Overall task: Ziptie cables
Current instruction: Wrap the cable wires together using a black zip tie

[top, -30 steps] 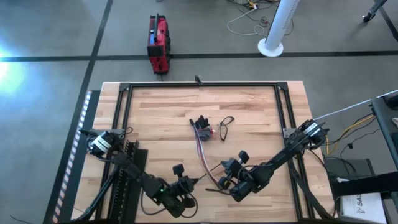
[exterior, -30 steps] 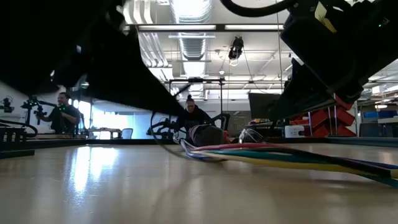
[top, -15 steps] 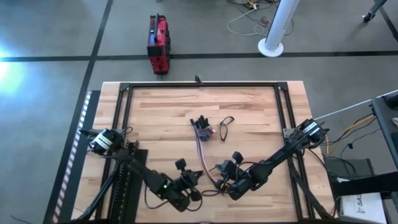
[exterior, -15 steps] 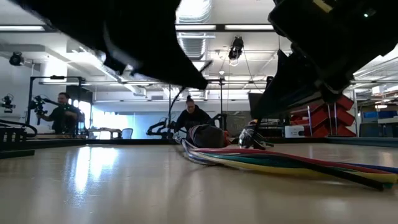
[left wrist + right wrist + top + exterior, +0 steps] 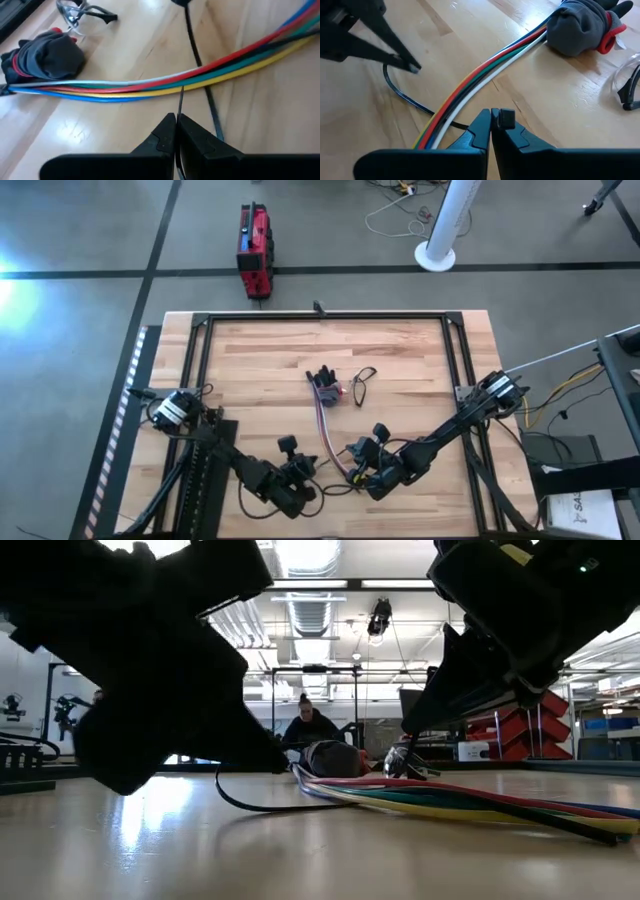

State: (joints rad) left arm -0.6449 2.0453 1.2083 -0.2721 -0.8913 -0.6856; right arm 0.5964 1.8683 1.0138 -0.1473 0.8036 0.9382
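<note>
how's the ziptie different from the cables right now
The ziptie is one thin black strap; the cables are a bundle of several coloured wires. The ziptie curves in a loop with one end pinched in the left tool; the cables lie loose, running to a grey glove. The ziptie passes under the cables. Both rest on the wooden table.

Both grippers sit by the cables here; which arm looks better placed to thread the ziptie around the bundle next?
Probably left. The left gripper is shut on the ziptie, whose strap already crosses the cables. The right gripper is shut beside the bundle.
</note>
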